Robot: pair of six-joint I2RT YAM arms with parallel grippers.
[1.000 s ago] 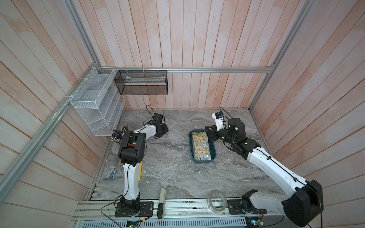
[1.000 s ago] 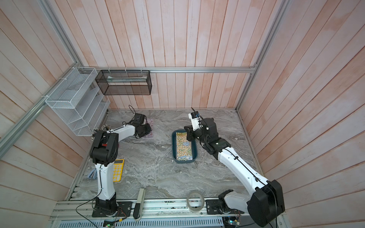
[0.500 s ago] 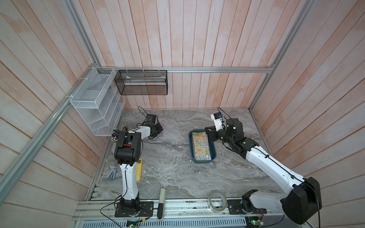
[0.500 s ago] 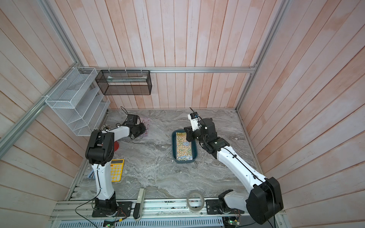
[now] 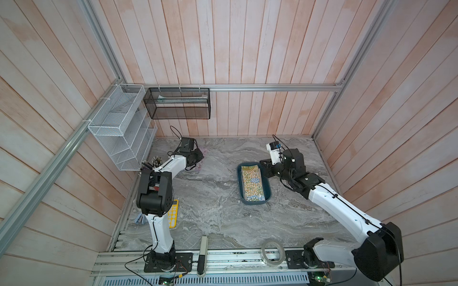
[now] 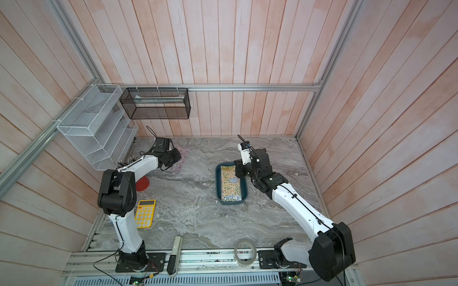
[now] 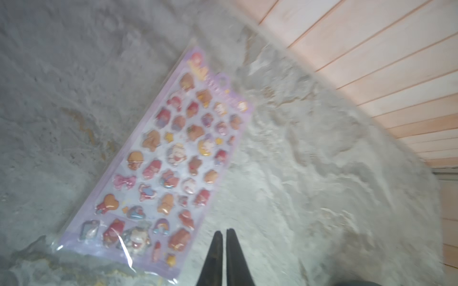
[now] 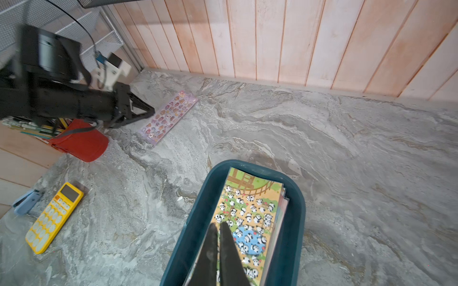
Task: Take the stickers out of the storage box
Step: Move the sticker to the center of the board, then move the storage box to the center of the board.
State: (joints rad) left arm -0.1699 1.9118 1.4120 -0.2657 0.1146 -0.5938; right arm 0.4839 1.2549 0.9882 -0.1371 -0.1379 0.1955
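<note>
left hand near-closed, empty, beside purple sheet on worktop; right hand near-closed over stickers in box

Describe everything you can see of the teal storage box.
The storage box is a shallow dark teal plastic tray, rectangular with rounded corners and a smooth rim. It sits flat on the marbled grey table, holding a stack of stickers, the top one printed with pandas. The right gripper hangs over the stack's edge, fingers nearly together; contact is unclear.

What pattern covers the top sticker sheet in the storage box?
Black-and-white pandas; the top sticker sheet shows best in the right wrist view.
</note>
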